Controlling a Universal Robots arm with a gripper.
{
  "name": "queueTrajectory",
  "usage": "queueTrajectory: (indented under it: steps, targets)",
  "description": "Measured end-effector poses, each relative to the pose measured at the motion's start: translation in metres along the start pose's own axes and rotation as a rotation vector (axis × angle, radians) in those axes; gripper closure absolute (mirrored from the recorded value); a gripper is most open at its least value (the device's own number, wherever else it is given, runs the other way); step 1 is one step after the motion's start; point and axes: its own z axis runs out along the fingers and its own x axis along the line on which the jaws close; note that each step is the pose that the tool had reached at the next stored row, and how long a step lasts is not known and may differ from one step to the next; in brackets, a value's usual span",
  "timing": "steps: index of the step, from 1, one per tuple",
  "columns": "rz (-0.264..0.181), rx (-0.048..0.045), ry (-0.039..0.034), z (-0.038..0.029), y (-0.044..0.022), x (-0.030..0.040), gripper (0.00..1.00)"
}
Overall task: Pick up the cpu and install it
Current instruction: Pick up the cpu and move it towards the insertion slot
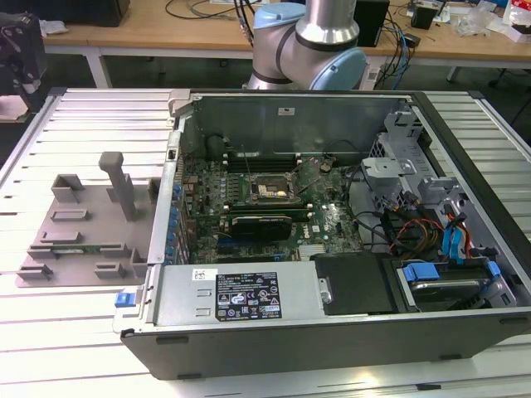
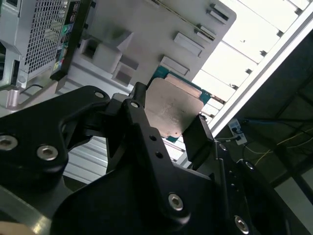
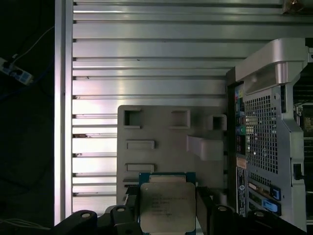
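The cpu [image 3: 167, 204] is a thin square chip with a pale metal top on a green board. In both wrist views it sits between my gripper's black fingers [image 2: 138, 105]. My gripper [image 3: 167, 208] is shut on the cpu [image 2: 173, 105], gripping it by two opposite edges. Beyond the held chip lies the grey plastic tray [image 3: 166, 142], well apart from it. In the exterior view the dark square socket [image 1: 270, 192] lies on the green motherboard inside the open computer case [image 1: 332, 282].
The grey tray with upright posts [image 1: 83, 224] lies on the slatted metal table [image 1: 83, 332] at the exterior view's left, beside the case wall [image 3: 264, 132]. The arm's base [image 1: 307, 41] stands behind the case. Cables and drive bays [image 1: 440, 240] fill the case's right side.
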Motion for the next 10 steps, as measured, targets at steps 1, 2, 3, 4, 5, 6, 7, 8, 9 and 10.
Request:
queueTrajectory:
  steps: [1,2,3,4,5,6,7,8,9,10]
  targets:
    - [0.000,-0.0001,0.0001,0.0001,0.0000,-0.0042,0.45]
    - [0.000,0.0000,0.0001,0.0003,0.0001,-0.0094,0.45]
    - [0.000,0.0000,0.0001,0.0004,0.0001,-0.0129,0.45]
    - [0.000,-0.0001,0.0000,0.0006,0.0001,-0.0170,0.45]
    - [0.000,0.0000,0.0001,0.0007,0.0002,-0.0212,0.45]
    - [0.000,0.0000,0.0001,0.0007,0.0002,-0.0246,0.45]
    - [0.000,0.0000,0.0001,0.0008,0.0002,-0.0268,0.45]
    - [0.000,0.0000,0.0002,0.0010,0.0003,-0.0314,0.45]
    - [0.000,-0.0001,0.0001,0.0012,0.0003,-0.0360,0.45]
    - [0.000,0.0000,0.0001,0.0012,0.0004,-0.0394,0.45]
